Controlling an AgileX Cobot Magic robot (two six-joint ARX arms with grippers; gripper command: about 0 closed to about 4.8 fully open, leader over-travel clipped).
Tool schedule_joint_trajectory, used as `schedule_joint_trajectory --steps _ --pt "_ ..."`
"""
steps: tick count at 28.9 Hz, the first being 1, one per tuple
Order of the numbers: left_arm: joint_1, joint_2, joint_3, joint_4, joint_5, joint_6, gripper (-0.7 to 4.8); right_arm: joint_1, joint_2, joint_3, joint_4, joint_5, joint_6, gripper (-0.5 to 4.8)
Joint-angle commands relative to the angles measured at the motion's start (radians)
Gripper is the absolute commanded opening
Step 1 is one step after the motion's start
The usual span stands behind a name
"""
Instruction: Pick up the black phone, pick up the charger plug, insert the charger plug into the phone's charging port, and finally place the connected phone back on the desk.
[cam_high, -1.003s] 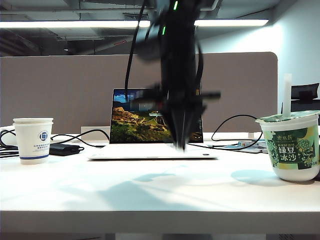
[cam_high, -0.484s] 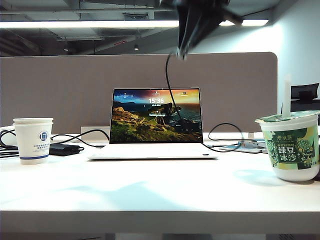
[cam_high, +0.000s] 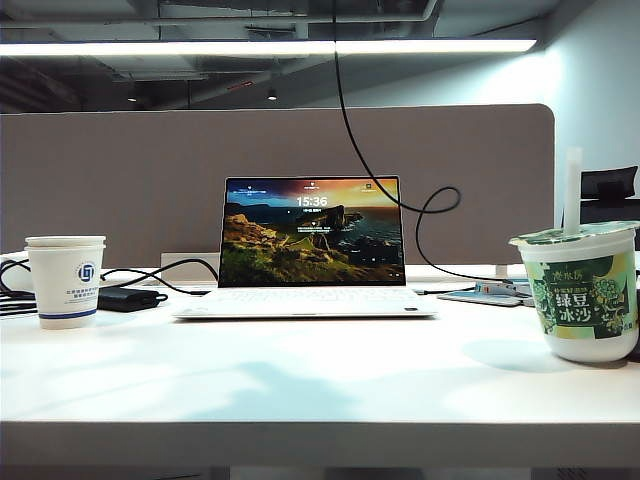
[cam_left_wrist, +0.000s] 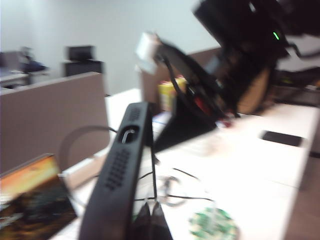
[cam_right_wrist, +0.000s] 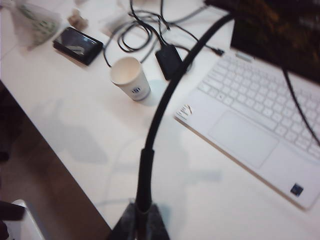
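The left gripper (cam_left_wrist: 150, 212), up above the desk (cam_high: 320, 390), has its jaws pinched on the black phone (cam_left_wrist: 120, 185), which stands edge-on straight out from the fingertips. The right gripper (cam_right_wrist: 141, 216), high over the desk too, clamps the dark collar behind the charger plug, whose tip is hidden; its black cable (cam_right_wrist: 165, 100) arches away over the paper cup (cam_right_wrist: 131, 78) and laptop (cam_right_wrist: 260, 130).

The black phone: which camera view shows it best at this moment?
The left wrist view: the black phone stands edge-on, shut in the left gripper, its charging port visible though blurred. The exterior view shows none of it, only a cable rising out of frame. The right wrist view shows the right gripper pinching a cable, no phone in it.
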Motion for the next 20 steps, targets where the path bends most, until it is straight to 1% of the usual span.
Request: schedule_joint_trajectory --steps 1,3,7,10,14,17,20 --pt "0.001 0.016 0.008 0.035 0.122 -0.019 -0.07 0.001 -0.037 0.003 0.051 -0.063 -0.037 -0.05" --pt "0.001 0.030 0.008 0.036 0.163 -0.023 -0.07 0.001 -0.051 0.003 0.066 -0.100 -0.037 -0.05" --pt "0.001 0.049 0.008 0.036 0.201 -0.024 -0.07 0.001 -0.071 0.003 0.088 -0.164 -0.038 -0.05" --pt "0.001 0.055 0.008 0.038 0.217 -0.023 -0.07 0.001 -0.077 0.003 0.106 -0.231 -0.037 -0.05" --pt "0.001 0.068 0.008 0.076 0.255 -0.024 -0.07 0.002 -0.079 0.003 0.142 -0.293 -0.037 -0.05" --pt "0.001 0.078 0.008 0.108 0.286 -0.027 -0.07 0.002 -0.079 0.002 0.181 -0.360 -0.037 -0.05" --pt "0.001 0.089 0.008 0.144 0.305 -0.045 -0.07 0.002 -0.079 0.002 0.220 -0.414 -0.037 -0.05"
